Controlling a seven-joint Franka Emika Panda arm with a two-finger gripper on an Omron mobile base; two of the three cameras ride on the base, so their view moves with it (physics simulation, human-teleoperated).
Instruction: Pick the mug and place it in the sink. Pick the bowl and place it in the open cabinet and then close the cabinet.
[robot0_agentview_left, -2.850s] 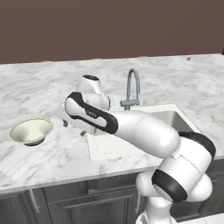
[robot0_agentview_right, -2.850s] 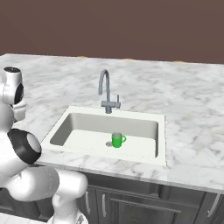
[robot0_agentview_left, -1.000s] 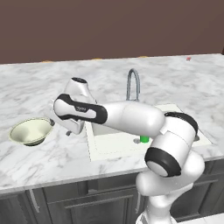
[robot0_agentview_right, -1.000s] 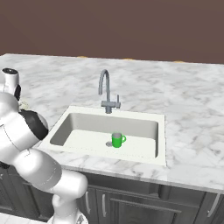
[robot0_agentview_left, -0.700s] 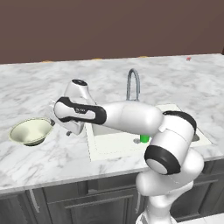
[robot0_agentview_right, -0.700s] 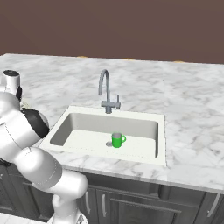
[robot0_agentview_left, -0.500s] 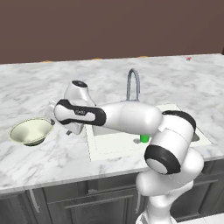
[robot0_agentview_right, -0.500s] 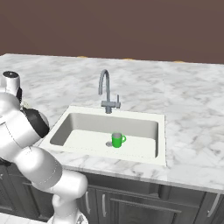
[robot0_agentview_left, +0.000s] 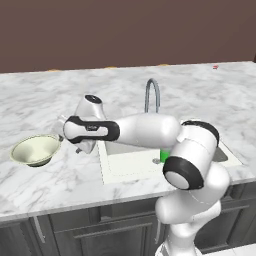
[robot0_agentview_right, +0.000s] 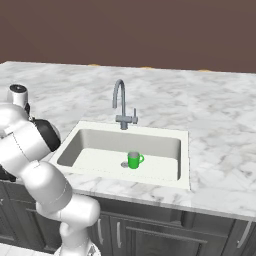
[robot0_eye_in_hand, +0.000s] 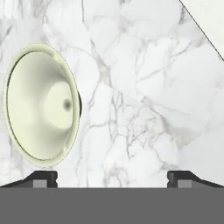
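the bowl (robot0_agentview_left: 36, 150) sits upright on the marble counter (robot0_agentview_left: 55, 180) left of the sink (robot0_agentview_right: 70, 150), and the gripper (robot0_agentview_left: 70, 142) hangs just beside its right rim with its fingertips (robot0_eye_in_hand: 43, 178) spread wide and empty. to take the bowl well, i'd shift the hand further toward it so one finger drops inside the rim and the other outside, then pinch the wall. farther right, the mug (robot0_agentview_right: 133, 160) already stands in the basin near the drain.

Bare marble counter (robot0_eye_in_hand: 144, 100) beside bowl (robot0_eye_in_hand: 41, 105)
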